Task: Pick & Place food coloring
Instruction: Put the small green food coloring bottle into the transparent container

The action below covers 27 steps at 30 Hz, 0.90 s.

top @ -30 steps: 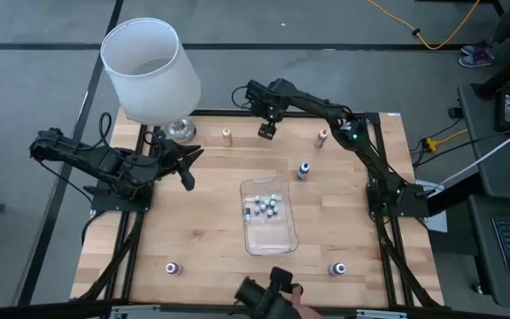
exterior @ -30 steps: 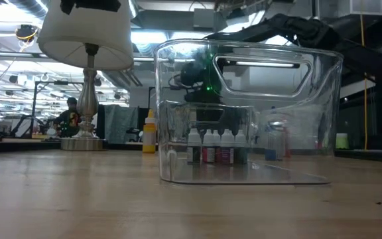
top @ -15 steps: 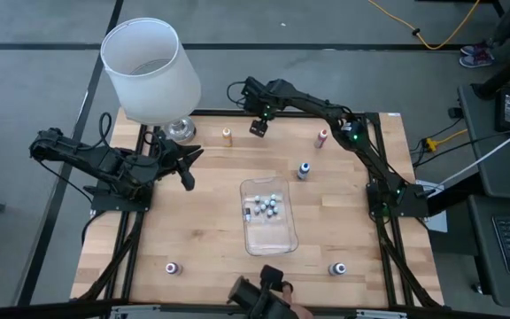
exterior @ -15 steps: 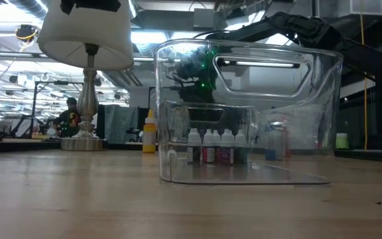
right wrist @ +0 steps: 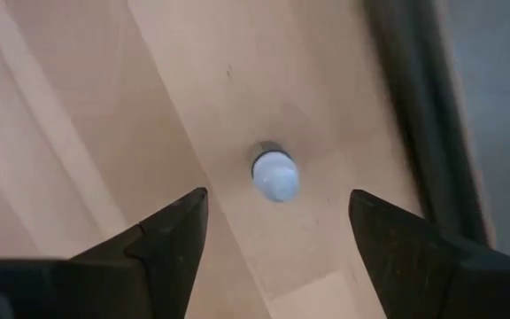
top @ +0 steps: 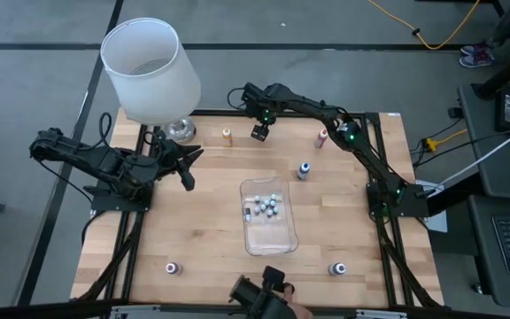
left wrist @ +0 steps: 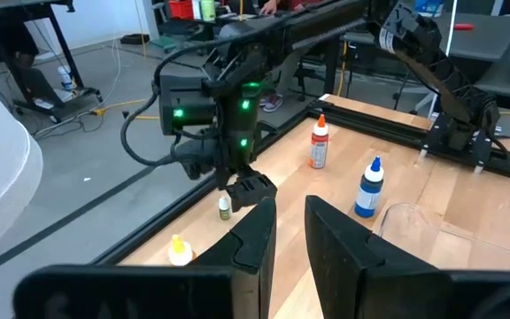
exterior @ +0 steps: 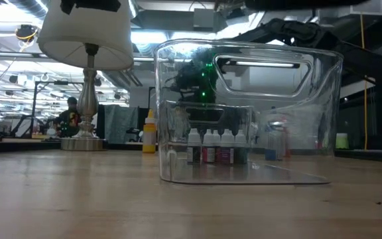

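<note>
- Change from the earlier frame: the right gripper (top: 258, 132) has slid a little to the left along the far edge of the table (top: 193, 230). All else is unchanged: left arm, tray and loose bottles sit as they did.
- Lamp (top: 151, 71) stands at the far-left corner, well clear of the work.
- Left gripper (top: 187, 179) waits over the left side. Its fingers are nearly together with a narrow gap, and nothing is between them.
- Clear tray (top: 270, 237) is at mid-table, with a cluster of capped bottles (top: 268, 206) standing inside its far half.
- Loose food coloring: orange bottle (top: 227, 136) and pink bottle (top: 322, 137) on the far side, blue bottle (top: 304, 169) just beyond the tray's right corner, and two more at the near edge (top: 173, 267) (top: 336, 268).
- Target, as I judge it, is the small pale-capped bottle (right wrist: 275, 175). It stands upright close to the far edge, directly under the right gripper.
- Right jaws are spread wide and empty. The cap sits centred between the fingers but apart from both, so the step looks like alignment before descent.
- Risks: the bottle is tiny and top-heavy, so an off-centre descent would let one finger clip the cap and tip it — possibly off the nearby table edge. Closing too high would catch only the cap, which may slip. The orange bottle to the left is near enough to be nudged.
</note>
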Each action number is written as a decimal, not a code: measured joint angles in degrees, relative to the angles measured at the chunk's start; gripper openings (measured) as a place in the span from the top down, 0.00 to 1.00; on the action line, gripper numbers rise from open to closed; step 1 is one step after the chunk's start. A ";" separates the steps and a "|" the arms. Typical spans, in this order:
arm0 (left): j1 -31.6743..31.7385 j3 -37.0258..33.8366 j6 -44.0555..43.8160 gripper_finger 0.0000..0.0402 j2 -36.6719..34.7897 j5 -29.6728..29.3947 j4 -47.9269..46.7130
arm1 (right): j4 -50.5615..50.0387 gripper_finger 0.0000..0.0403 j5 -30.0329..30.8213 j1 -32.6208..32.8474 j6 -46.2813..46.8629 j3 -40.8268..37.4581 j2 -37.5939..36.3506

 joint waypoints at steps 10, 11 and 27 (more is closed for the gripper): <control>0.02 0.00 -0.07 0.85 0.00 0.25 0.02 | 2.53 0.32 0.87 -0.02 -0.15 0.05 1.16; 0.01 0.00 -0.07 0.85 0.00 0.25 0.02 | 2.53 0.32 0.87 -0.02 -0.15 0.05 1.16; 0.02 0.00 -0.07 0.85 0.00 0.25 0.02 | 2.87 0.61 0.92 -0.01 -0.20 0.05 1.16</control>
